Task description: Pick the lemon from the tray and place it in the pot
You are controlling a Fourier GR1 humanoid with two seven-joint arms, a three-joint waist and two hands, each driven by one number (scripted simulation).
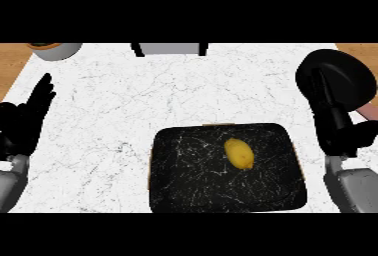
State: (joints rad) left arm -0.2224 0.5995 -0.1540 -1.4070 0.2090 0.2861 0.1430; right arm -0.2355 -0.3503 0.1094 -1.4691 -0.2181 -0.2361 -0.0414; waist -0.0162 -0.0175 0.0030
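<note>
A yellow lemon point(239, 153) lies a little right of centre on the black marbled tray point(184, 185), which sits at the counter's front middle. The black pot point(336, 77) stands at the far right of the counter, seen from above as a dark round shape. My right hand point(341, 131) hangs between the pot and the tray's right edge, fingers straight and pointing away, holding nothing and partly covering the pot's near side. At the left edge my left hand point(26, 120) rests open with its fingers up, far from the tray.
A grey bowl point(55, 50) with something orange-brown inside sits at the back left corner. A grey object with dark legs point(170, 48) stands at the back middle edge. Wooden floor shows beyond both back corners of the white marble counter point(111, 110).
</note>
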